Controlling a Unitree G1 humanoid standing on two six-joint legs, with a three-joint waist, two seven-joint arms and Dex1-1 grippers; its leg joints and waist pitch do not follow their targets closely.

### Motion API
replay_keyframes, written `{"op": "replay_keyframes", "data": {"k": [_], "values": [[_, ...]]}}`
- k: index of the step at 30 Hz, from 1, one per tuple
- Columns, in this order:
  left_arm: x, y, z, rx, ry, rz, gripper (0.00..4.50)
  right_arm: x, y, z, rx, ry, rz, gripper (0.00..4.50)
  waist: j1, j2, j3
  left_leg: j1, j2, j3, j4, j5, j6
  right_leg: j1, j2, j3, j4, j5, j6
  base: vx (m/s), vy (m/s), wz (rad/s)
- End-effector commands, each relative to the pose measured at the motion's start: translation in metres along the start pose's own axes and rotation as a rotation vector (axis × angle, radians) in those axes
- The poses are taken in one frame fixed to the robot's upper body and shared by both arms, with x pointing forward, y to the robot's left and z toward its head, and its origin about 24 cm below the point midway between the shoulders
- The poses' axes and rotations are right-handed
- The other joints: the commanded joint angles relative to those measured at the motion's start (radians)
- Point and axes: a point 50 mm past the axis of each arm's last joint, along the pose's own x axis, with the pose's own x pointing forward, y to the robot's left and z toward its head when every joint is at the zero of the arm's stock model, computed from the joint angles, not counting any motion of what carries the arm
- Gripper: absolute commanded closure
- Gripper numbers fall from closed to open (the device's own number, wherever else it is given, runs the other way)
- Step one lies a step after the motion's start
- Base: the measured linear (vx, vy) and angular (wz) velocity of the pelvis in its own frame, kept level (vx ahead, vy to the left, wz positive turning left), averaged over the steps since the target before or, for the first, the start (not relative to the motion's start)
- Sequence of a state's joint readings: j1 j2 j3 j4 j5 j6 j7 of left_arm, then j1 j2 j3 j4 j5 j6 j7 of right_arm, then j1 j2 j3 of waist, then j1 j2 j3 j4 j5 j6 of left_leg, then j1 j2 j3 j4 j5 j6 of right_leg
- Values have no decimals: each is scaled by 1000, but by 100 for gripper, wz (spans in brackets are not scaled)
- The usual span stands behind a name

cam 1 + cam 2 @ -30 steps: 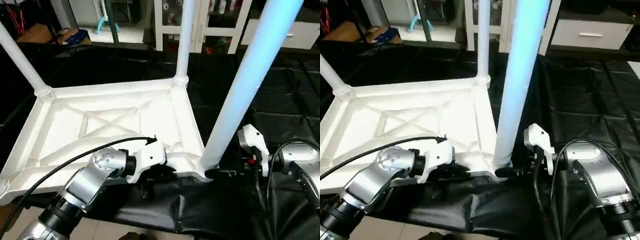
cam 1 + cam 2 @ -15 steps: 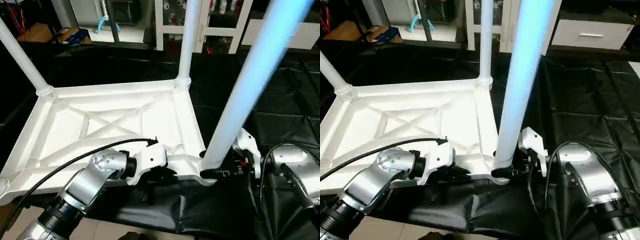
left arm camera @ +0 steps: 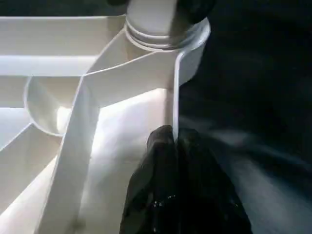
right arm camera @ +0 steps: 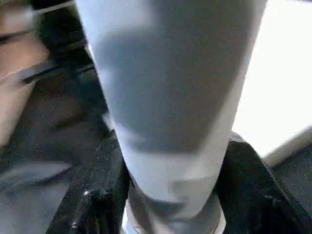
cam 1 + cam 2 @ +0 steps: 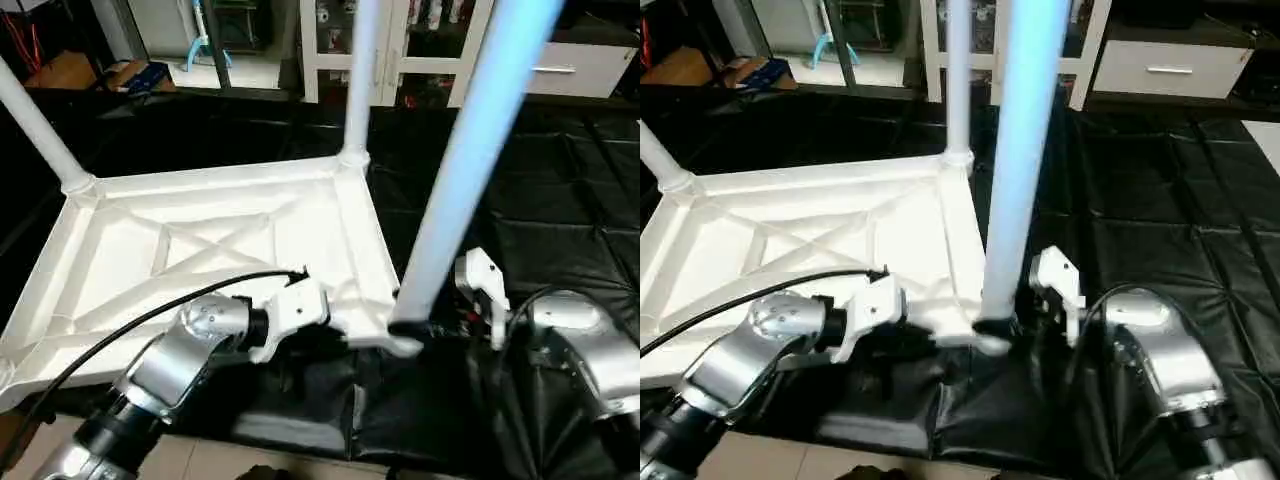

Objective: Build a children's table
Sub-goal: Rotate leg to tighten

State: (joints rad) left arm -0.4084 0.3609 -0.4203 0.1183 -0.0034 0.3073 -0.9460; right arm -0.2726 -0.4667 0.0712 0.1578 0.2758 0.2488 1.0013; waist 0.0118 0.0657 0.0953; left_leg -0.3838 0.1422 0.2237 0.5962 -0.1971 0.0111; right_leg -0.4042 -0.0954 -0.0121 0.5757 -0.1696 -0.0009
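On a black quilted sheet [image 5: 560, 210] before white cabinets [image 5: 400, 50], the tabletop [image 5: 200, 250] lies underside up with legs [image 5: 478, 150] in its sockets, the left gripper [image 3: 178, 161] pinched on its rim, the right gripper [image 4: 170, 180] clasping the nearest leg's base.

white tabletop [image 5: 210, 250] upside down, three legs [image 5: 470, 160] upright in corner sockets.

The head's two eyes look down from close above on the upturned tabletop [image 5: 200, 240], sharing it, while each wrist camera sits hard against the near corner socket [image 3: 165, 29].
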Motion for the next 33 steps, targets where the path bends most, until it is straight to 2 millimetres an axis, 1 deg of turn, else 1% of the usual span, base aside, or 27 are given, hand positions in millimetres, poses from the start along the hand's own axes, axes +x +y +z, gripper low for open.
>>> {"op": "replay_keyframes", "data": {"k": [1,2,3,4,5,6,7,8,9,10,11,12,14,18,19,21,23,24,25,26,27,28,29,30,31,32,33], "values": [[11,0,-10,-43,48,62,450,9,1,0,40,-17,-96,246,-4,-20,-52,32,82,-55,-96,-344,-3,14,-50,26,-79,-422,-190,0,0,0],[12,0,-10,-43,48,66,450,9,1,0,41,-17,-102,247,-9,-20,-50,29,82,-58,-99,-368,-9,13,-51,26,-81,-443,-176,0,0,0],[18,6,-6,-39,38,120,450,15,-1,-3,68,-23,-215,248,-10,-21,-51,31,83,-58,-99,-376,-11,12,-52,26,-82,-445,-173,0,0,0],[18,6,-6,-39,38,120,450,15,-1,-3,68,-23,-215,248,-14,-18,-49,31,81,-58,-100,-391,-18,7,-49,26,-84,-456,-164,0,0,0],[19,6,-5,-39,36,126,450,16,-1,-4,70,-23,-229,250,-14,-19,-50,30,81,-60,-101,-396,-22,9,-49,25,-85,-457,-159,0,0,0],[26,12,0,-35,21,186,450,22,-2,-7,85,-24,-346,250,-16,-18,-47,28,80,-60,-102,-399,-27,7,-49,25,-88,-465,-147,0,0,0],[35,19,8,-28,3,258,450,31,-1,-10,94,-26,-478,251,-20,-16,-46,30,78,-59,-103,-411,-42,-1,-46,25,-91,-483,-134,0,0,0],[41,23,14,-24,-9,305,450,37,1,-11,99,-28,-566,252,-23,-17,-50,33,75,-60,-102,-416,-56,-3,-46,24,-93,-494,-124,0,0,0],[41,23,14,-24,-9,305,450,37,1,-11,99,-28,-566,254,-23,-17,-50,33,75,-60,-102,-416,-56,-3,-46,24,-93,-494,-124,0,0,0],[49,28,22,-21,-28,369,450,46,6,-10,87,-33,-644,254,-22,-17,-46,35,76,-62,-105,-441,-56,-6,-48,25,-98,-511,-111,0,0,0],[49,28,22,-21,-28,369,450,46,6,-10,87,-33,-644,255,-21,-15,-47,45,74,-61,-103,-470,-59,-12,-46,23,-104,-531,-100,0,0,0],[52,29,24,-20,-32,380,450,49,8,-8,64,-33,-652,256,-21,-16,-48,45,74,-62,-105,-473,-57,-9,-46,23,-105,-524,-97,0,0,0],[52,29,24,-20,-32,380,450,49,8,-8,64,-33,-652,258,-19,-14,-49,34,78,-64,-114,-448,-47,1,-44,23,-96,-434,-106,0,0,0],[56,24,22,-5,-18,332,450,56,11,3,114,-132,-587,258,-16,-12,-49,30,78,-59,-112,-419,-30,6,-48,27,-92,-361,-134,0,0,0],[55,22,18,-2,-8,303,450,57,13,8,119,-171,-549,203,-14,-13,-49,29,79,-58,-112,-409,-23,7,-50,27,-91,-359,-139,0,0,0],[53,17,13,-5,5,238,450,56,15,16,105,-219,-489,203,-12,-14,-50,28,79,-57,-110,-393,-10,10,-53,29,-91,-357,-147,0,0,0],[53,17,13,-5,5,238,450,56,15,16,105,-219,-489,178,-11,-14,-51,25,81,-56,-109,-370,1,12,-54,29,-90,-348,-154,0,0,0],[48,13,7,-3,15,178,450,53,12,22,80,-236,-466,160,-10,-12,-51,25,81,-56,-109,-357,3,13,-54,28,-89,-341,-160,0,0,0],[47,12,6,-3,16,158,450,52,10,24,74,-239,-453,160,-10,-14,-51,23,81,-56,-109,-355,7,14,-54,28,-88,-341,-163,0,0,0],[41,8,1,-5,23,106,450,48,7,28,76,-249,-395,147,-10,-9,-53,19,81,-59,-108,-339,13,22,-57,26,-82,-324,-171,0,0,0],[39,6,0,-7,25,91,450,47,7,29,81,-252,-373,147,-14,-12,-53,13,83,-59,-109,-325,25,26,-57,24,-79,-303,-181,0,0,0],[34,2,-3,15,29,43,450,44,7,32,75,-246,-285,125,-12,-7,-53,15,83,-58,-108,-321,28,24,-57,24,-79,-297,-186,0,0,0],[25,-4,-9,53,49,-36,450,35,10,35,31,-204,-139,120,-12,-9,-58,18,84,-59,-103,-292,45,30,-55,22,-74,-256,-203,0,0,0],[25,-4,-9,54,49,-36,450,35,10,35,31,-204,-138,120,-11,-9,-59,15,86,-60,-102,-271,55,34,-56,22,-70,-226,-209,0,0,0],[20,-7,-12,57,56,-64,450,29,11,35,-9,-173,-71,120,-10,-7,-59,17,87,-56,-99,-241,72,32,-54,21,-64,-174,-223,0,0,0],[20,-7,-12,57,56,-64,450,29,11,35,-9,-173,-71,120,-8,-5,-60,21,88,-53,-97,-224,78,28,-54,22,-62,-149,-232,64,-7,2],[13,-10,-15,46,53,-86,450,18,14,34,-67,-128,26,120,-5,-6,-63,29,88,-47,-91,-194,89,23,-50,22,-59,-101,-254,64,-5,2]]}}
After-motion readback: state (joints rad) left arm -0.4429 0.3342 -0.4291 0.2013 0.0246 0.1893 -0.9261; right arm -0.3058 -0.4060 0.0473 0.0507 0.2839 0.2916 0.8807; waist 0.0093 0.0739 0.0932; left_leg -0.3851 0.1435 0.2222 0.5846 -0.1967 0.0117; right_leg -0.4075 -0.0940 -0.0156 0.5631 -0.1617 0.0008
